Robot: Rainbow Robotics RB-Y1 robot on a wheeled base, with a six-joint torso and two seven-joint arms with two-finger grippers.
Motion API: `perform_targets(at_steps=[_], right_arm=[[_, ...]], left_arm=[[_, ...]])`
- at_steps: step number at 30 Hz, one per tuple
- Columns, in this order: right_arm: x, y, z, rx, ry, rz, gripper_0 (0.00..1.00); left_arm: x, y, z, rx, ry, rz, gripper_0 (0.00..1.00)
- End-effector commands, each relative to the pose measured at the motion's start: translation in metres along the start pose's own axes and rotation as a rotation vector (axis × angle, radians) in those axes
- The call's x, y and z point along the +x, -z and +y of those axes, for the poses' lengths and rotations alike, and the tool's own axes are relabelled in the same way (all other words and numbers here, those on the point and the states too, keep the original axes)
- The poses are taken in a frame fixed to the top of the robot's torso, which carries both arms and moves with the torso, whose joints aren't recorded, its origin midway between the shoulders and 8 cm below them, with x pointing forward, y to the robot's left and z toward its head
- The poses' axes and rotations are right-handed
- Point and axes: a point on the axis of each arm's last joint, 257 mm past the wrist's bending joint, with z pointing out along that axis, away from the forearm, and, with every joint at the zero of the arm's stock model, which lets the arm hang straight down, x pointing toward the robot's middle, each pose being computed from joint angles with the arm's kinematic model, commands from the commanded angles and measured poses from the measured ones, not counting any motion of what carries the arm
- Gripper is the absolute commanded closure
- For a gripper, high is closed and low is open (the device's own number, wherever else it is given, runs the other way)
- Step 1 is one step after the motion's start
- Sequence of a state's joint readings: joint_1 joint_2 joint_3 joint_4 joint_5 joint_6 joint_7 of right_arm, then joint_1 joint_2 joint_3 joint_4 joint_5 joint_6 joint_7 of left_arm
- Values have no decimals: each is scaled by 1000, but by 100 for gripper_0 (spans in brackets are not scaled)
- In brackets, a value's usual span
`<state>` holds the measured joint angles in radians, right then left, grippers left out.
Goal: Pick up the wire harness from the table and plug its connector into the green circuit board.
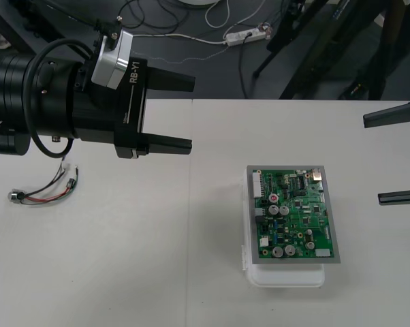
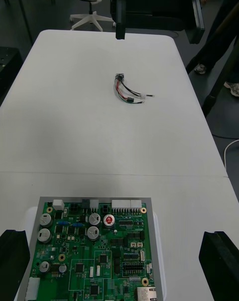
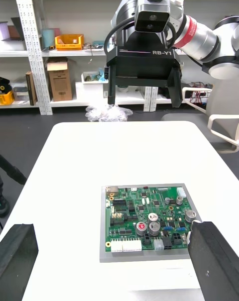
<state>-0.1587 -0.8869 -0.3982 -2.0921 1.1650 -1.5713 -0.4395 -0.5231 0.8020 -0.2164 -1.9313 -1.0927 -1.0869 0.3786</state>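
Left gripper is hovering, fingers spread, near the wire harness; right gripper, mostly cut off, is likewise gaping beside the circuit board.

Robotics lab or workshop: storage shelves with yellow parts bin, power strip, cables on floor.

Wire harness: lies loose on table, robot's left side, unplugged; red/black wires bunched. Green circuit board: flat on white base, well apart.
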Motion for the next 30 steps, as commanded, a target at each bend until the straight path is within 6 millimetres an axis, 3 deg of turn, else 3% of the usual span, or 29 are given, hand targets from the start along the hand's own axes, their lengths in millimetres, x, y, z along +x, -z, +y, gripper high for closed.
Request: perform_targets(at_steps=[1, 30], right_arm=[[-2, -3, 0, -6, 8, -2, 0], [-2, -3, 0, -6, 8, -2, 0]], left_arm=[[-13, 2, 5, -27, -2, -25, 11], [-13, 2, 5, -27, -2, -25, 11]])
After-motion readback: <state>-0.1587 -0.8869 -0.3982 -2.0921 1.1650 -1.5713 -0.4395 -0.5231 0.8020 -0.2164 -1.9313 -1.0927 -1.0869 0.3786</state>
